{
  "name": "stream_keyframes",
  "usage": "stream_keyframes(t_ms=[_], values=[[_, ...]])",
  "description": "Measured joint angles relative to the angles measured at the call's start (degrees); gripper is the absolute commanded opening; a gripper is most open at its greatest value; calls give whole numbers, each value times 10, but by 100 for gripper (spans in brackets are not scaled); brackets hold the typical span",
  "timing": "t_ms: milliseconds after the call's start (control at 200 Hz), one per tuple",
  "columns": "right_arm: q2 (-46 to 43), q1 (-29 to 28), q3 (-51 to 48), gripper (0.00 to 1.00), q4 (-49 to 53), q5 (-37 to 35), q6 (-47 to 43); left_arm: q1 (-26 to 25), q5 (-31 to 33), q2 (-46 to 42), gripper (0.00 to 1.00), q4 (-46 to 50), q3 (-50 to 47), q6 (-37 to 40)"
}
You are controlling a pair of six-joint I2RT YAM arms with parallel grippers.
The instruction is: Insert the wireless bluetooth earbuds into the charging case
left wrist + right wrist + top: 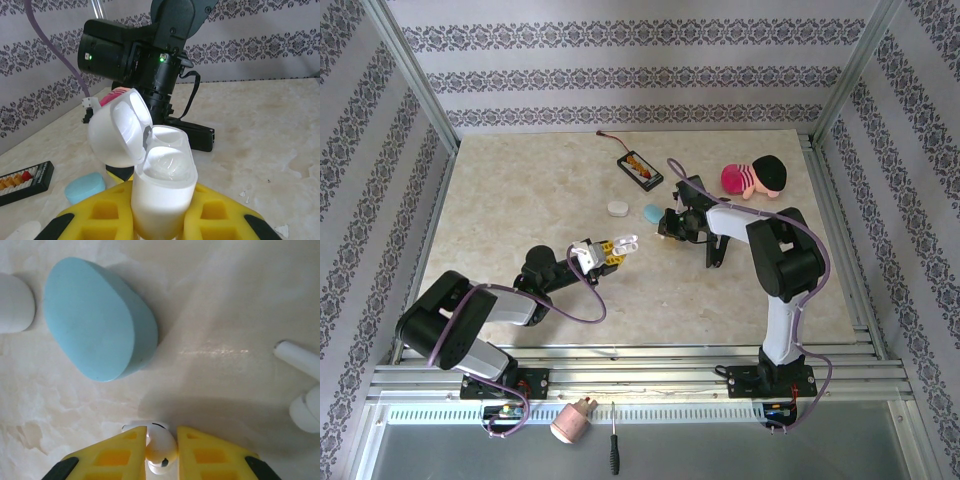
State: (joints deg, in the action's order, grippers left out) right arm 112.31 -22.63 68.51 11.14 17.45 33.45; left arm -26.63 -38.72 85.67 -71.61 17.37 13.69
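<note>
White earbud [162,454] in right gripper [161,432]

Your left arm [485,310] lies low, stretched from its base toward the middle; the left gripper [612,250] is held roughly level, its yellow fingers [100,215] closed on the white charging case [162,185]. Your right arm [775,270] stands up from its base, folds at the elbow and reaches left; the right gripper [670,225] tilts downward, pinching a white earbud [161,450] between its fingertips.

1 overhead view, 2 close wrist views
</note>
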Motion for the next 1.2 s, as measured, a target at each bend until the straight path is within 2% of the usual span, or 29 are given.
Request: stream_keyframes(t_ms=[410,710,964,1199], values=[[-208,-17,-52,18,57,-47,-172,0,8,14,0,51,23,-21],[-339,-115,-64,18,87,-104,-337,1,15,21,0,122,59,-45],[-369,-183,-64,18,90,-133,-437,1,17,21,0,174,84,-72],[-360,-217,-64,17,78,-151,-494,1,-2,18,0,223,107,-101]])
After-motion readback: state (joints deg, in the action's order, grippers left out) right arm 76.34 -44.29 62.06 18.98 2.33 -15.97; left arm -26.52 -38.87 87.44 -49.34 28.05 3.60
